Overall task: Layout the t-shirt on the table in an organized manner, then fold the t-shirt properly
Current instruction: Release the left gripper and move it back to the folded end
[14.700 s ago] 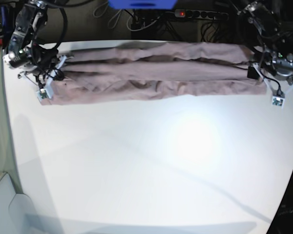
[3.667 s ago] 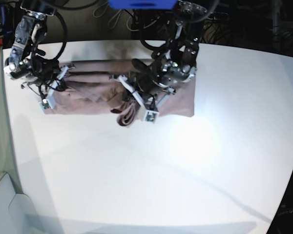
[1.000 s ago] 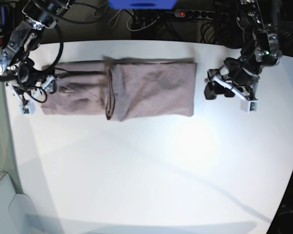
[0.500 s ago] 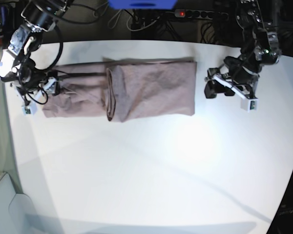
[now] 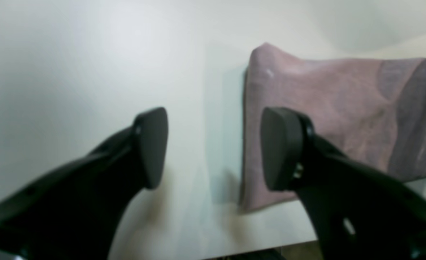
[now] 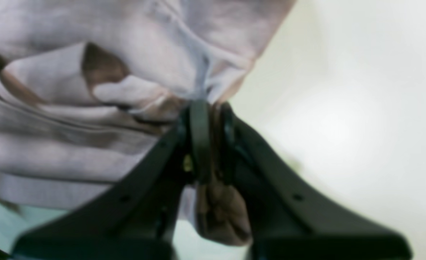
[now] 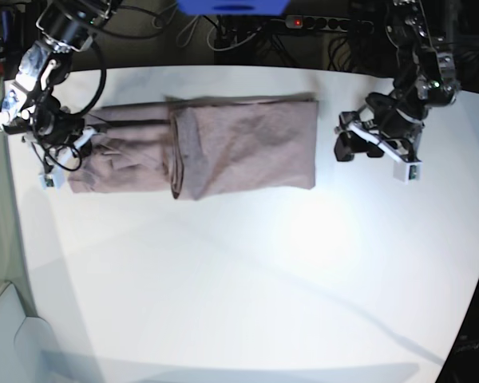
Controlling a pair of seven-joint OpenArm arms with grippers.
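Right hand (image 6: 205,119) pinched the t-shirt (image 7: 223,148) end for the second fold; left hand (image 5: 213,148) hung open, empty, beside it.

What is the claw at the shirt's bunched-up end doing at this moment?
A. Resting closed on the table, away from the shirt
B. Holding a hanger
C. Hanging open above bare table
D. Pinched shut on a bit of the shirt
D: in the right wrist view the right gripper has its jaws pressed together with a fold of the t-shirt caught between them, at the shirt's edge.
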